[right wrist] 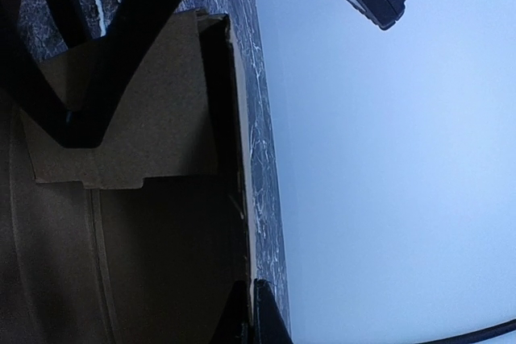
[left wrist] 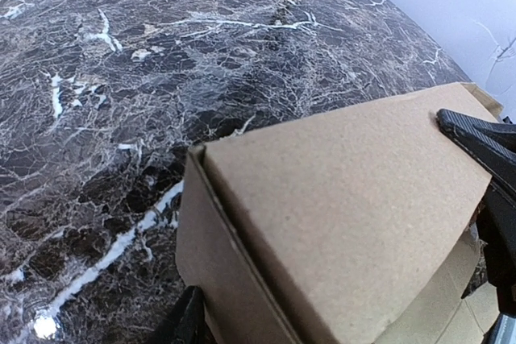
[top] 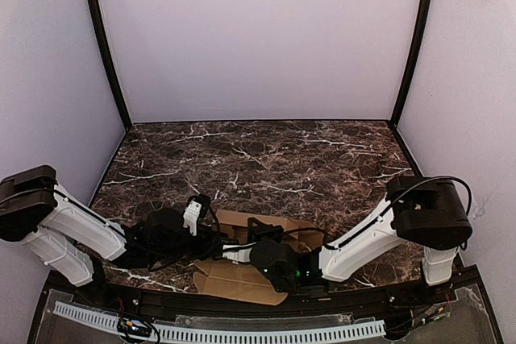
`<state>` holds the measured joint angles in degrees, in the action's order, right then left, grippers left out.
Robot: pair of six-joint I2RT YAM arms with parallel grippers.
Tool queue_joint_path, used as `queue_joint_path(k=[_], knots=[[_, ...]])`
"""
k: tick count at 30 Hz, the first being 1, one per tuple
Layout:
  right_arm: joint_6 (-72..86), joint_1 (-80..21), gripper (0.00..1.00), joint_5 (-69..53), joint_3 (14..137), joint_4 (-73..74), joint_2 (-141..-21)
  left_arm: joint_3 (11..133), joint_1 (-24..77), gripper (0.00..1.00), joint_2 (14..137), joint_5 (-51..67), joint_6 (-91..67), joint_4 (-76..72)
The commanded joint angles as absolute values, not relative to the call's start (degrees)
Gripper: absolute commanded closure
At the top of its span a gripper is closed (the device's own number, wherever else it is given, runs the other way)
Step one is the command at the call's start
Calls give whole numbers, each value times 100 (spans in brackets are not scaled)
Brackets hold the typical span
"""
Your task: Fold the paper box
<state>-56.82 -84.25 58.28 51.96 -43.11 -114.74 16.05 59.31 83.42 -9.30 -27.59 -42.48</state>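
Tan paper box (top: 242,279) is lying part-folded at 6 o'clock on the marble surface (top: 266,159), w/ left pincer (left wrist: 330,227) straddling a raised panel from 9 o'clock, part-open (grip unclear), prob. to crease it, while right pincer (right wrist: 258,312), fully closed, is sitting at its 3 o'clock side, prob. steadying.

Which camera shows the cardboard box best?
The left wrist view: the paper box fills it, close and bright, with a folded edge showing. From the top, the arms hide most of it. The right wrist view shows dark panels beside a bright wall.
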Motion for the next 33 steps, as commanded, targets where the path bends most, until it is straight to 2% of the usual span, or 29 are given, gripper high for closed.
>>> queue_joint_path(k=[1,9,13,17,22,26,28,33], knots=[[-5231,-8617,100,5646,5238,-3909,-11548,1721,5985,61,8498,-1244,-2692,-4681],[-4916,-8631,100,5652,5391,-3514,-11593,1721,6004,77,8763,-1203,-2745,-5062],[-4774,-8631,99,5646,5440,-3363,-11571,1743,6016,90,8863,-1148,-2746,-5167],[-4573,-8678,81,5611,5443,-3215,-11489,1769,6020,98,8921,-1115,-2697,-5204],[-3990,-8787,53,5385,5486,-2662,-11239,1824,6021,99,8941,-1085,-2571,-5158],[-3040,-8828,37,5073,5501,-1831,-10848,1902,6021,99,8897,-1033,-2419,-4997],[-2576,-8854,32,4865,5499,-1423,-10610,1958,6021,99,8876,-1015,-2313,-4864],[-1837,-8907,28,4247,5379,-914,-9845,2151,6027,99,8867,-976,-2050,-4520]])
